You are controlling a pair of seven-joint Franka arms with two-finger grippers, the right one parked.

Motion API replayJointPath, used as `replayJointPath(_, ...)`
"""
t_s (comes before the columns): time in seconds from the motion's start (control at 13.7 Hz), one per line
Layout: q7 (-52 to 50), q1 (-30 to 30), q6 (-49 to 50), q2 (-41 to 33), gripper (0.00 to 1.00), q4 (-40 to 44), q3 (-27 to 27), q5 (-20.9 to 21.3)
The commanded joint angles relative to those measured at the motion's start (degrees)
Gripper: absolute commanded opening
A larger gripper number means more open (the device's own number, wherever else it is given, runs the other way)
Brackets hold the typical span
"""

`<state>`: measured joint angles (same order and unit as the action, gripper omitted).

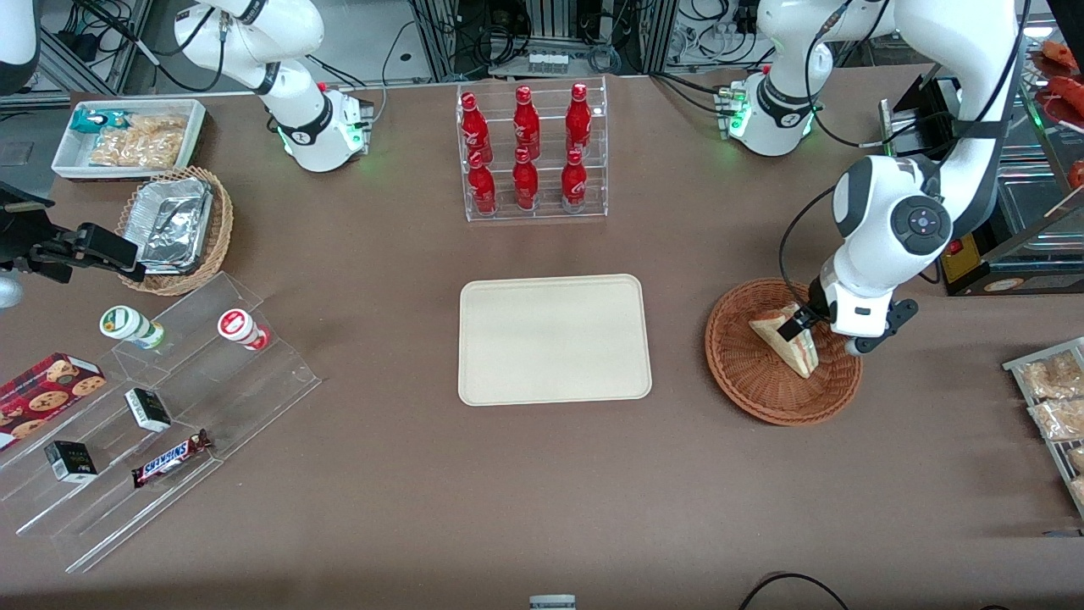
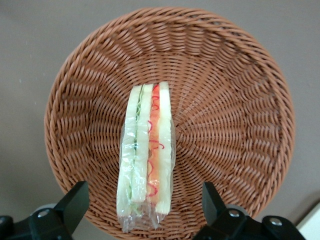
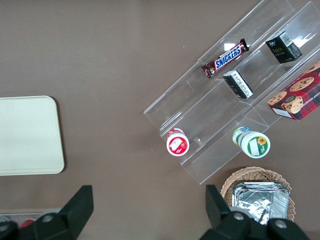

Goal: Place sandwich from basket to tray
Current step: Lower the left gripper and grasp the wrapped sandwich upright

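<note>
Sandwich (image 2: 146, 155): upright in basket (image 2: 235, 90)
End effector (image 2: 145, 205): spread open, straddling wedge
Advice: close centred, gently

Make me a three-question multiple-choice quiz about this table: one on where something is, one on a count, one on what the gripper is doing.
1. Where is the sandwich?
A. In the reddish-brown basket
B. On the tray
C. On the bare table

2. How many red bottles stand in the clear rack?
A. Four
B. Six
C. Eight

3. What state is the gripper in?
A. Shut on the sandwich
B. Open, a finger on each side of the sandwich
C. Open over the tray

Answers: 1 A, wicker surrounds the sandwich. 2 B, two rows of three. 3 B, gaps show between each finger and the bread.
</note>
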<state>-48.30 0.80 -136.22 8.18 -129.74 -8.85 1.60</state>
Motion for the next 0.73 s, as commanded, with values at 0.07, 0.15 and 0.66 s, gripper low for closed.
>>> replayJointPath(0.07,-5.7,-0.2,-2.6,3.0,1.00,-0.3,0.0,0.3)
replayJointPath(0.15,-6.2,-0.1,-4.0,4.0,1.00,-0.3,0.0,0.3)
replayJointPath(0.66,-10.8,-0.2,-5.8,7.0,0.16,-0.4,-0.1,0.3)
